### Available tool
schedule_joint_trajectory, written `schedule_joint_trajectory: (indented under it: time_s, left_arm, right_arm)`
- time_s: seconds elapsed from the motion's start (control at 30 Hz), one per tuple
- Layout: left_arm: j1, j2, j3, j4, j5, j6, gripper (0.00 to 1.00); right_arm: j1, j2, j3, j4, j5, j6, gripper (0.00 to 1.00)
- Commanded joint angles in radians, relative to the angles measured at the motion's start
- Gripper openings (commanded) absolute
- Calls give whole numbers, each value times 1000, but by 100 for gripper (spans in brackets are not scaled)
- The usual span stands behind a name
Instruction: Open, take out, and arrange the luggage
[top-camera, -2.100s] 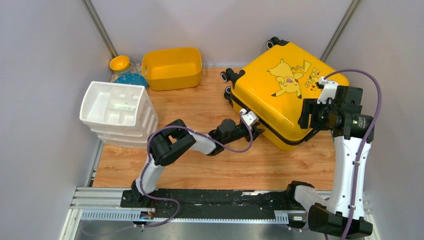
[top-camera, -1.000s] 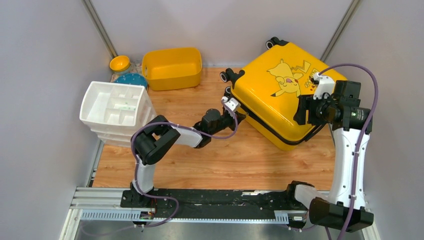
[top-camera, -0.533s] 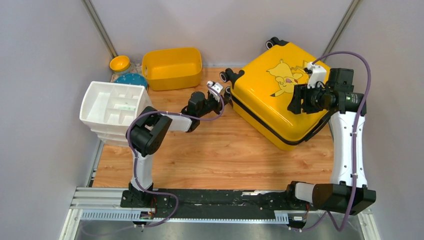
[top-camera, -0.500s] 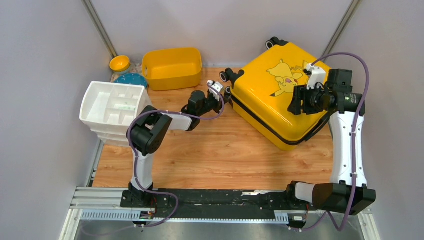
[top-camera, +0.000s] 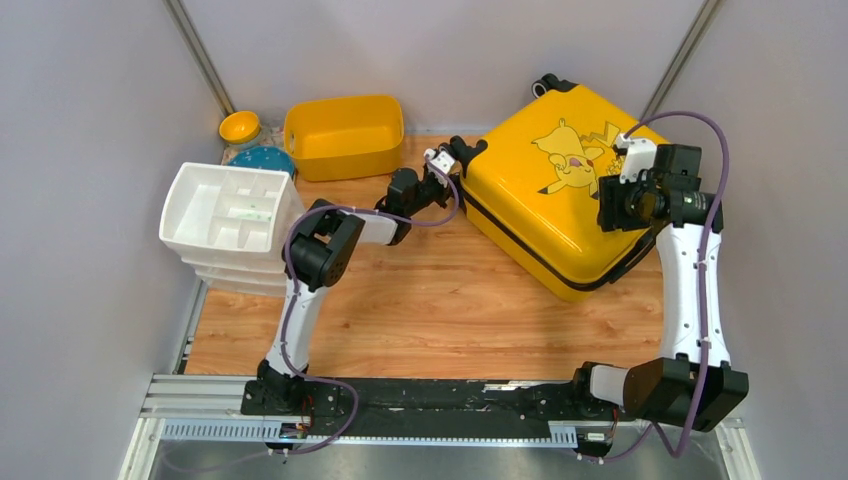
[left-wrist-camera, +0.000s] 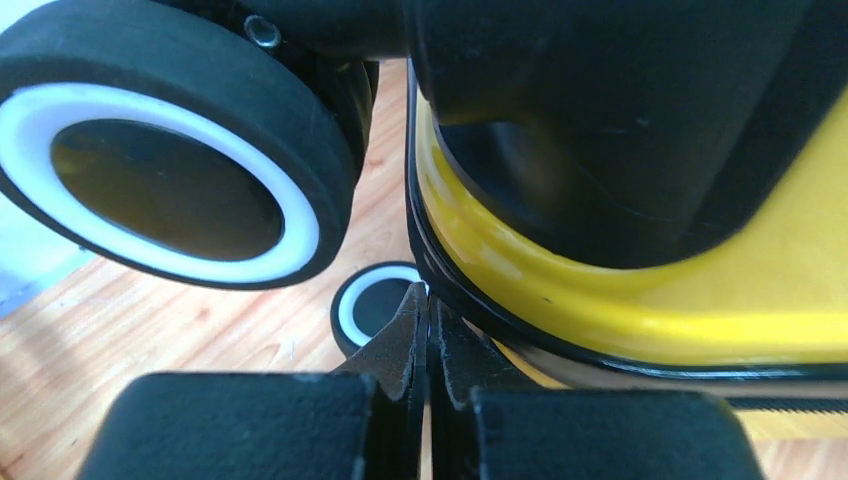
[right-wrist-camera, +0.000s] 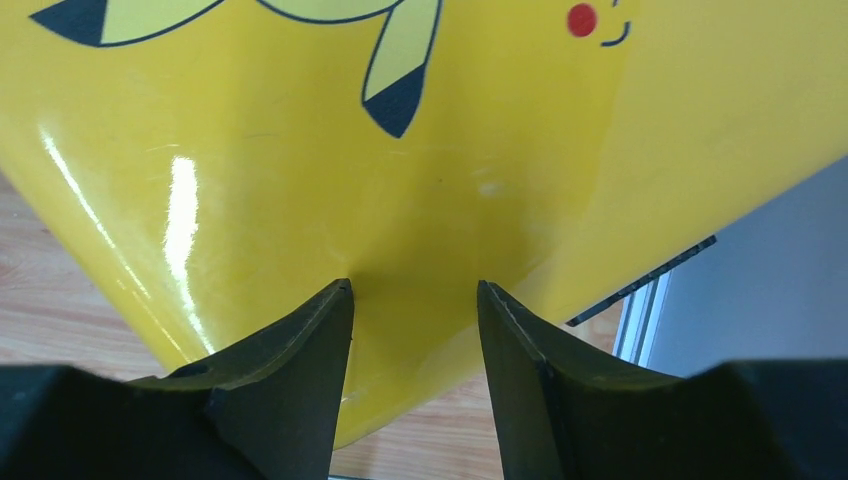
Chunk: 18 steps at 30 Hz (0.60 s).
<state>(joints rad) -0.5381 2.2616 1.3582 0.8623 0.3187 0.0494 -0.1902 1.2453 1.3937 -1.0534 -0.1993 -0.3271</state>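
The luggage (top-camera: 555, 190), a yellow hard-shell case with a Pikachu print, lies flat at the back right of the wooden table. Its lid is down. My left gripper (top-camera: 452, 165) is shut at the case's back-left wheel corner. In the left wrist view the gripper (left-wrist-camera: 428, 296) has its tips against the black zipper trim (left-wrist-camera: 470, 312), below a large wheel (left-wrist-camera: 170, 190). Nothing shows between the tips. My right gripper (top-camera: 610, 210) hovers over the lid's right side. In the right wrist view it (right-wrist-camera: 415, 290) is open, with the yellow shell (right-wrist-camera: 300, 150) right at its fingertips.
A plain yellow tub (top-camera: 345, 135) stands at the back. A small yellow bowl (top-camera: 240, 126) and a blue item (top-camera: 265, 160) sit to its left. A white compartmented organiser (top-camera: 235, 215) stands at the left. Grey walls close in on both sides.
My left gripper shut and slid along the luggage's seam from its front-left edge back to the wheel corner. My right gripper shifted over the lid and its jaws narrowed.
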Motion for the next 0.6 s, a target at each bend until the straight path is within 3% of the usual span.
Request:
schedule_joint_trajectory:
  time_s: [0.0, 0.33, 0.57]
  left_arm:
    - [46, 67, 73, 187, -106, 17, 0]
    - [30, 252, 266, 406, -52, 44, 0]
    - [13, 409, 449, 515, -15, 188, 0]
  right_arm:
    - [-26, 63, -44, -117, 116, -24, 54]
    - [-60, 89, -19, -131, 109, -69, 54]
    - [-64, 103, 37, -151, 69, -82, 53]
